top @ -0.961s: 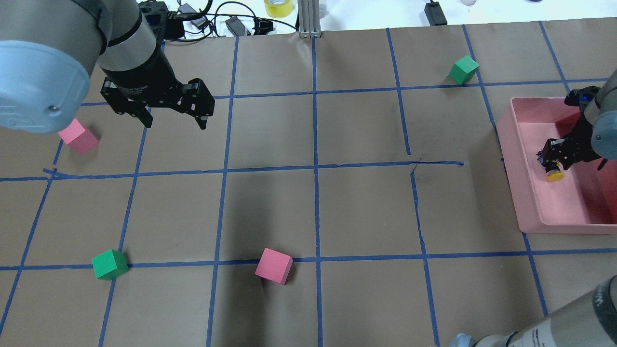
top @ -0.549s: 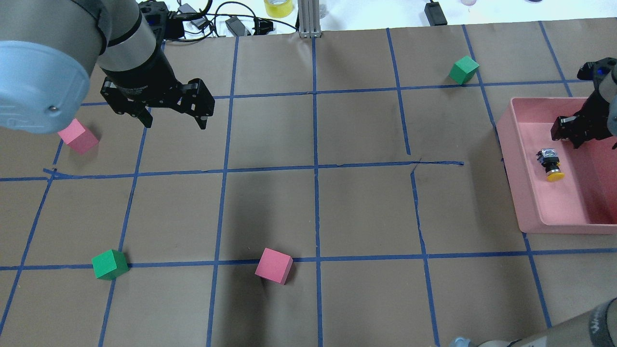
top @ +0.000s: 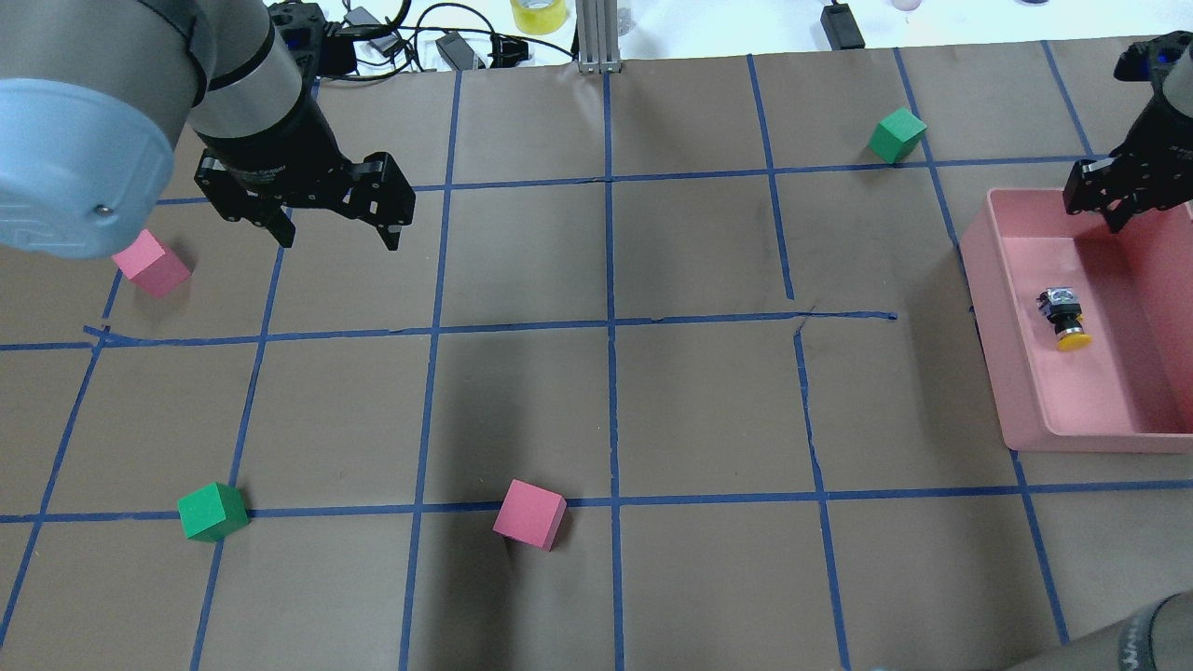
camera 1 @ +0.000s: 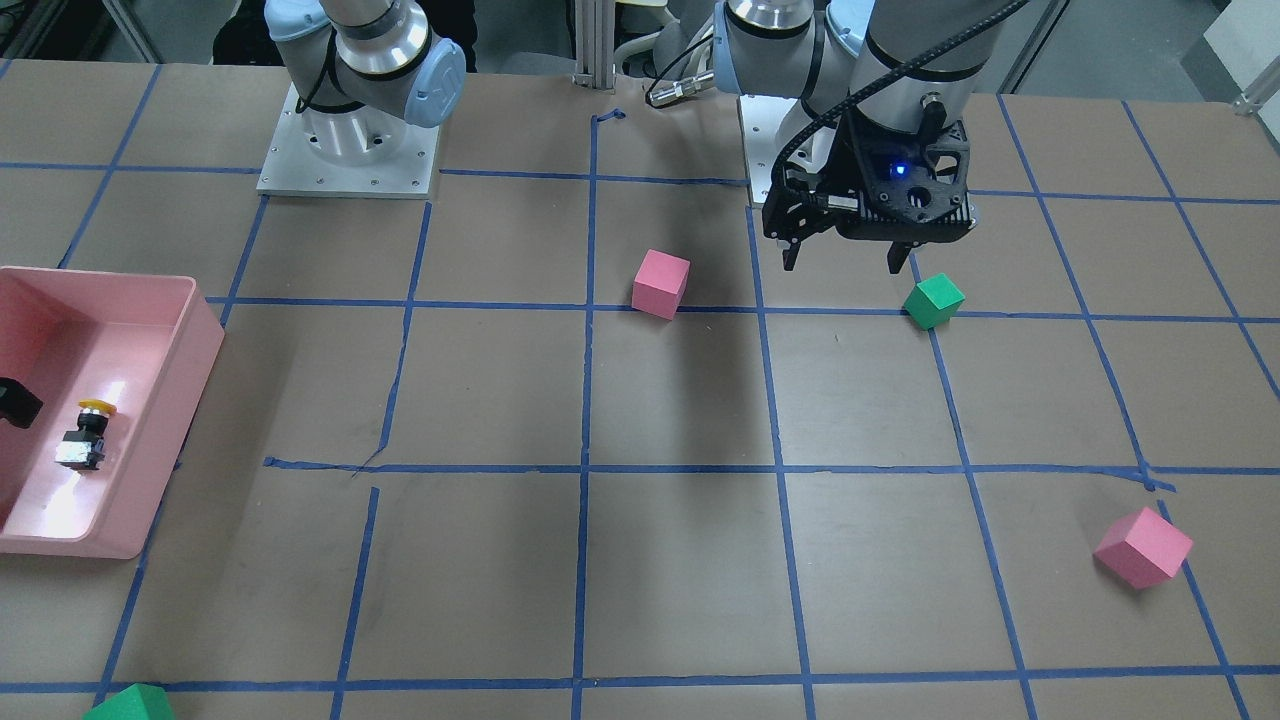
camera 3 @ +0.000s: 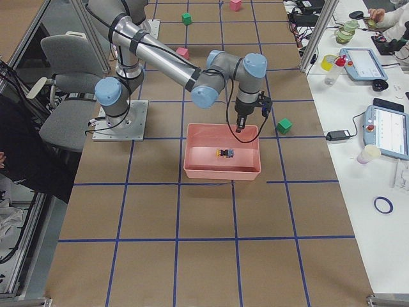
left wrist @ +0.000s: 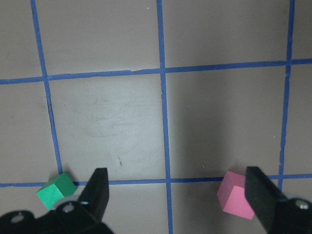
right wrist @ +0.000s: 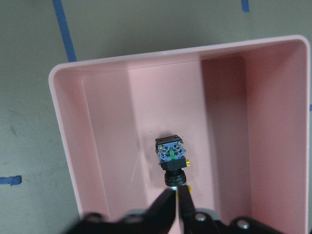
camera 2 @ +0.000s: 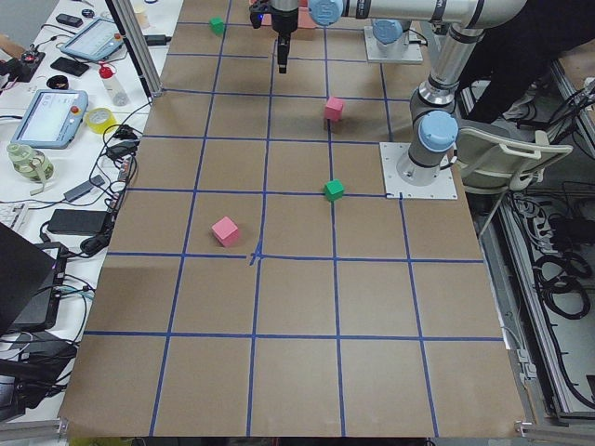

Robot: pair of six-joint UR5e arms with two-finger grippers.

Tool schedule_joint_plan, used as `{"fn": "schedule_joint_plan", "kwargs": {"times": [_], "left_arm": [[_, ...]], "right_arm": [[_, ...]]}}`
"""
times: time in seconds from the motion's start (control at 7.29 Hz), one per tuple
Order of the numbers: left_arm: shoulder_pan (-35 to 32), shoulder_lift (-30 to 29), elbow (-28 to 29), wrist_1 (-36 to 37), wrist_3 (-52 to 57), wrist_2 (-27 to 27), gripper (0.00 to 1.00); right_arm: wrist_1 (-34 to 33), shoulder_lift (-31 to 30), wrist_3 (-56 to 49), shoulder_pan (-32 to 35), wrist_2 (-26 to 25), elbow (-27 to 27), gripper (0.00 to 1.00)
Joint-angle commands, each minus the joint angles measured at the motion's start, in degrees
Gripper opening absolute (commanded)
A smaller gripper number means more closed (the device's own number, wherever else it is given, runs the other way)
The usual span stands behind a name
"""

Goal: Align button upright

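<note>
The button (top: 1063, 317) lies on its side on the floor of the pink bin (top: 994, 326), with its yellow cap toward the robot. It also shows in the front view (camera 1: 82, 437) and the right wrist view (right wrist: 171, 163). My right gripper (top: 1116, 219) hangs above the bin's far wall, apart from the button. In the right wrist view its fingertips (right wrist: 176, 202) are pressed together and empty. My left gripper (top: 335, 233) is open and empty, high over the table's far left. Its fingers (left wrist: 97, 192) stand wide apart.
Two pink cubes (top: 152, 264) (top: 529, 513) and two green cubes (top: 212, 511) (top: 897, 134) sit on the brown, blue-taped table. The bin (camera 1: 205, 350) stands at the table's right end. Cables and a yellow tape roll (top: 538, 13) lie past the far edge.
My right gripper has lifted off the button and moved back toward the bin's far wall. The button stays on its side in the same spot. The left arm has not moved.
</note>
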Motion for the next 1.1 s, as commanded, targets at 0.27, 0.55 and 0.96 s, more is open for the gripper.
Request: {"fn": "schedule_joint_plan", "kwargs": {"times": [0.27, 0.55, 0.96], "left_arm": [[0.0, 0.0, -0.02, 0.0, 0.0, 0.0, 1.0], [0.0, 0.0, -0.02, 0.0, 0.0, 0.0, 1.0], [0.0, 0.0, -0.02, 0.0, 0.0, 0.0, 1.0]], "right_arm": [[-1.34, 1.71, -4.67, -3.28, -4.95, 6.3, 1.0], [-7.21, 3.73, -7.67, -6.79, -3.46, 9.7, 1.0], [-13.64, 3.92, -7.94, -7.25, -1.6, 16.22, 1.0]]}}
